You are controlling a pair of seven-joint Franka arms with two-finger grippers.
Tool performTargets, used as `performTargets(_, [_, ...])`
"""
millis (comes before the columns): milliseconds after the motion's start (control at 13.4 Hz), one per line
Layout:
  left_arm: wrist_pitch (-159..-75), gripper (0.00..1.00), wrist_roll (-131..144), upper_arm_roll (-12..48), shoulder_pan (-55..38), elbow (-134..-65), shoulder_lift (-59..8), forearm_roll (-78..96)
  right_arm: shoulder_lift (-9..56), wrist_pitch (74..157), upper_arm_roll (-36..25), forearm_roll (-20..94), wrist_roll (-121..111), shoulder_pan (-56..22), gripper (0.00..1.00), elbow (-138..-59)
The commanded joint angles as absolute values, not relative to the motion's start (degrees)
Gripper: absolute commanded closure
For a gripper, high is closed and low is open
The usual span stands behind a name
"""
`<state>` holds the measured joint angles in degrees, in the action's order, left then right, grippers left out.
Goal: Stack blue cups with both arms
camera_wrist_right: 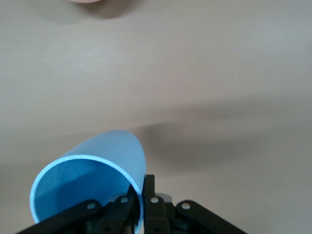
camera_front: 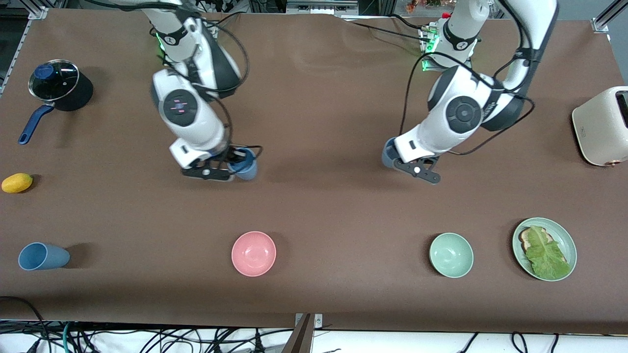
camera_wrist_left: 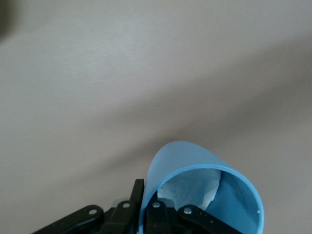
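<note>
- Right now my right gripper [camera_front: 230,169] has its fingers [camera_wrist_right: 127,207] clamped on the rim of a mid-blue cup [camera_front: 244,164], one finger inside the mouth and one outside; it is over the middle of the table [camera_front: 324,98], toward the right arm's end.
- On my left gripper [camera_front: 398,164], the fingers [camera_wrist_left: 158,214] pinch the wall of a greyer blue cup [camera_front: 389,154] the same way, over the table toward the left arm's end; that cup has a scrap of white paper [camera_wrist_left: 192,187] inside.
- From the wrist views I read both held cups as tilted, mouths turned toward the cameras.
- A third blue cup [camera_front: 41,256] lies on its side near the front edge at the right arm's end.
- Along that front strip sit a pink bowl [camera_front: 253,253], a green bowl [camera_front: 451,255] and a green plate [camera_front: 544,249] with toast and lettuce.
- Farther back I see a lidded black pot [camera_front: 59,87], a lemon [camera_front: 17,183] and a cream toaster [camera_front: 602,125].
</note>
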<state>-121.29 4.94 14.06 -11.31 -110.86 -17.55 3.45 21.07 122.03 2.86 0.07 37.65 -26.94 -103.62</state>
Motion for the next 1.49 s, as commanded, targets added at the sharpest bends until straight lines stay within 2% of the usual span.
performTargets(0, [-120.4,1.0,14.1,13.5,-15.5,-102.8,-24.9,5.0,25.7,120.3,2.1,0.4,42.2,-29.1,1.0,-97.6])
performTargets(373, [-120.6,1.0,23.1,13.5,-19.9,-93.1,-33.5,5.2,25.7,120.0,1.8,0.4,41.5,-28.6,1.0,-97.3])
performTargets(522, [-120.7,1.0,27.6,13.4,-22.2,-89.5,-37.5,4.8,25.7,116.9,1.8,0.5,41.4,-28.2,1.0,-94.7])
performTargets(895, [-123.2,1.0,27.7,13.5,-22.7,-89.5,-39.5,8.3,25.7,113.3,1.6,0.7,41.0,-27.0,1.0,-91.3])
performTargets(969, [-122.8,0.39,27.9,13.5,-22.6,-89.6,-39.1,8.6,25.7,112.2,1.7,1.3,41.1,-26.9,1.0,-90.3])
performTargets(1044, [-122.3,0.0,27.5,13.5,-22.0,-89.8,-38.5,8.6,25.8,111.0,1.7,2.4,41.2,-26.9,1.0,-88.9])
performTargets(1118, [-120.4,0.0,27.6,13.5,-21.6,-90.1,-37.2,8.5,25.9,109.9,1.6,3.1,41.3,-26.9,1.0,-88.1])
performTargets(1417, [-103.9,0.0,27.0,13.2,-16.9,-89.3,-28.8,7.8,26.0,109.2,1.9,7.2,42.5,-27.2,1.0,-86.8])
